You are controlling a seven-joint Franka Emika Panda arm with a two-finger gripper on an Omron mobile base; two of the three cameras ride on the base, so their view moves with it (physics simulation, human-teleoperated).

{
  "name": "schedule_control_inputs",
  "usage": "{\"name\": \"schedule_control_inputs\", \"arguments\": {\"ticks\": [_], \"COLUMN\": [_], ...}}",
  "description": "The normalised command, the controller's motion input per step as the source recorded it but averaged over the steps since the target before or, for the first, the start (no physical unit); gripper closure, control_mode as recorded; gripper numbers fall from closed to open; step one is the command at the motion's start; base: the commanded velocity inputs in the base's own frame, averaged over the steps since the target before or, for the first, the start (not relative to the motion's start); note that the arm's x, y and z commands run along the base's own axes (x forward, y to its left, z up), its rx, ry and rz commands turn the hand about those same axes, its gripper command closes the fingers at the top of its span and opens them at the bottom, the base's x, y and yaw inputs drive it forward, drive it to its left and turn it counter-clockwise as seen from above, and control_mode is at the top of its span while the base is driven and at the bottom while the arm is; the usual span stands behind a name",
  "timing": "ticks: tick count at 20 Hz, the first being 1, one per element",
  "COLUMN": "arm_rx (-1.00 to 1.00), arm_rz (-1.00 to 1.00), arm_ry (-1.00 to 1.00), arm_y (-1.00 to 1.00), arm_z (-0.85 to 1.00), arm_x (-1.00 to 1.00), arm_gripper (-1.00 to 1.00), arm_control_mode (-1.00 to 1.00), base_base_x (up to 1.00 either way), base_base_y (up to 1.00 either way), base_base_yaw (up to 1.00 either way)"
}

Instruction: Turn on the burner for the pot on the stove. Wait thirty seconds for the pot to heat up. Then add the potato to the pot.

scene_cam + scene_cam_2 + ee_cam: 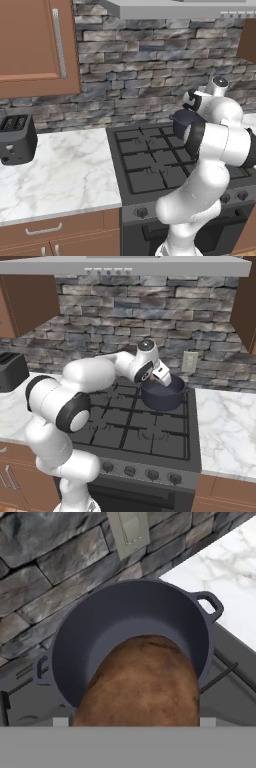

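Over the stove's (150,431) rear right burner: gripper (156,376) pinching potato (142,684), long axis toward 12 o'clock; pot (125,617) mouth directly beneath.

No text, label, brand, number or sign can be read on anything in these pictures.
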Motion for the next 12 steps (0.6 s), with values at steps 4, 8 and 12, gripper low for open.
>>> {"name": "schedule_control_inputs", "arguments": {"ticks": [4,8,12], "arm_rx": [0.0,0.0,0.0], "arm_rz": [0.0,0.0,0.0], "arm_ry": [0.04,0.04,0.03], "arm_y": [-0.21,-0.18,-0.06], "arm_z": [-0.2,-0.19,-0.23], "arm_x": [0.12,0.12,0.11], "arm_gripper": [1.0,1.0,1.0], "arm_control_mode": [-1.0,-1.0,-1.0], "base_base_x": [0.0,0.0,0.0], "base_base_y": [0.0,0.0,0.0], "base_base_yaw": [0.0,0.0,0.0]}}
